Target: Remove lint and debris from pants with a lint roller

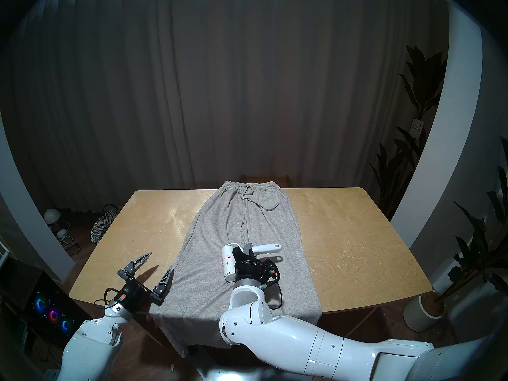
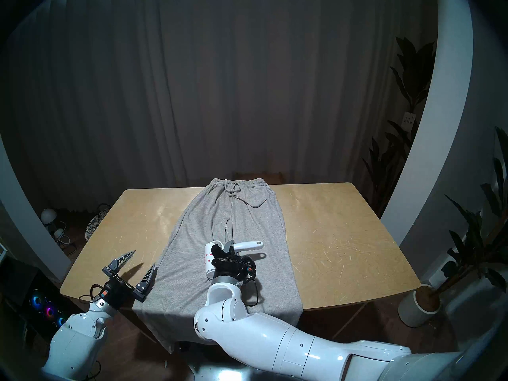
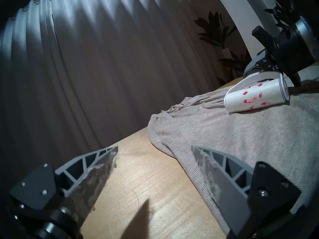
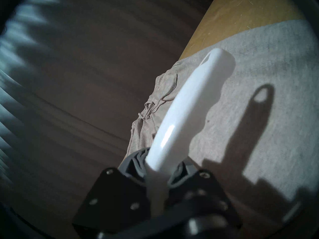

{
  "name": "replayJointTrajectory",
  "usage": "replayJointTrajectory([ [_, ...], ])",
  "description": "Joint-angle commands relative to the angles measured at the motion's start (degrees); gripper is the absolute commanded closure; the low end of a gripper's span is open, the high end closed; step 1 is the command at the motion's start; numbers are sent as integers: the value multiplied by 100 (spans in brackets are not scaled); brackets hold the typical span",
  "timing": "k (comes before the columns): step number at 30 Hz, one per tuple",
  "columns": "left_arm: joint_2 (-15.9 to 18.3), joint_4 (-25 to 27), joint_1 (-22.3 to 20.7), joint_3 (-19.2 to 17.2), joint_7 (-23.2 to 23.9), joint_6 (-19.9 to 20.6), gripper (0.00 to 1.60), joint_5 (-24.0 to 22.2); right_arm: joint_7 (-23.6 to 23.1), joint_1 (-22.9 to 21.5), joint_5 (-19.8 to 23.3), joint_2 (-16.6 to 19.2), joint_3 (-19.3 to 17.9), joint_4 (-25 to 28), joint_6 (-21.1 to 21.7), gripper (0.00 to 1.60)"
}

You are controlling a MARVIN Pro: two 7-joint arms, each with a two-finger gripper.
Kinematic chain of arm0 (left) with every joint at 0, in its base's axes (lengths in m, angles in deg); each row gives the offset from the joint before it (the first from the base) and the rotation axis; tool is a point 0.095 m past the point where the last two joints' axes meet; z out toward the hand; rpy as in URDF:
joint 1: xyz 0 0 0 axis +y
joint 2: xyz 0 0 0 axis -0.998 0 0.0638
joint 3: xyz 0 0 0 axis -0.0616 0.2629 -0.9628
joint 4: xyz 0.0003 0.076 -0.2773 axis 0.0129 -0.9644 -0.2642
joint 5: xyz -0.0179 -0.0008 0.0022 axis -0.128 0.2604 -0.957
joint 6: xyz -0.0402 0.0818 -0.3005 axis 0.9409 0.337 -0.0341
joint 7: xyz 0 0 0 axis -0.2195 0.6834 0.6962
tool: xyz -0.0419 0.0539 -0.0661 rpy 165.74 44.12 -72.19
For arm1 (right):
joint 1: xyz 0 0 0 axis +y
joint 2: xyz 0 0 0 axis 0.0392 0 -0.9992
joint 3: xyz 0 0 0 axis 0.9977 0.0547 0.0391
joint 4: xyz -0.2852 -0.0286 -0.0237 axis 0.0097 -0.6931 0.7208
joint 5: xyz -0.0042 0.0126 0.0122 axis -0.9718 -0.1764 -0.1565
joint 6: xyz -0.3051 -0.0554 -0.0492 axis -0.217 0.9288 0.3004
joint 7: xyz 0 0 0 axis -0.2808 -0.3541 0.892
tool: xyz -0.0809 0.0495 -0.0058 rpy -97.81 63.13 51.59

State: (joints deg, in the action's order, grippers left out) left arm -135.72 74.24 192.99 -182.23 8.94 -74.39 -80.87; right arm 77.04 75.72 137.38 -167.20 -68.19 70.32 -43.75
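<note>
Down near the middle of the worktop (image 1: pixel 343 234), the right pincer (image 1: pixel 245 253) is pinching the lint roller (image 1: pixel 230 262) by the neck of its handle, and the white drum is lying across the grey pants (image 1: pixel 247 223) around knee level, with the handle sticking out to the robot's right. From the left wrist view the drum is already wearing a bunch of the red-pink lint and debris (image 3: pixel 255 99), so the pickup looks to be working. I can't spot any flecks left on the fabric, though they're tiny and the arm is hiding a patch. If I were running this, I'd be keeping the drum flat so its whole width is pressing down, and rolling in one straight slow pass along the leg rather than dragging sideways, since that thin jersey looks like it'd bunch up easily. The left pincer (image 1: pixel 162 265) is spread wide and empty, hovering at the edge of the near trouser leg with one finger over the cloth, so pinning that hem would be helping a lot.
</note>
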Motion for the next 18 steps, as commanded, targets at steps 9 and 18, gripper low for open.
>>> replayJointTrajectory([
  [9,-115,-44,-430,370,-26,410,0,323,39,490,-666,37,-862,603,4,160],
  [18,-153,706,-376,185,2,-108,0,-331,28,539,-865,-126,-1203,958,4,160],
])
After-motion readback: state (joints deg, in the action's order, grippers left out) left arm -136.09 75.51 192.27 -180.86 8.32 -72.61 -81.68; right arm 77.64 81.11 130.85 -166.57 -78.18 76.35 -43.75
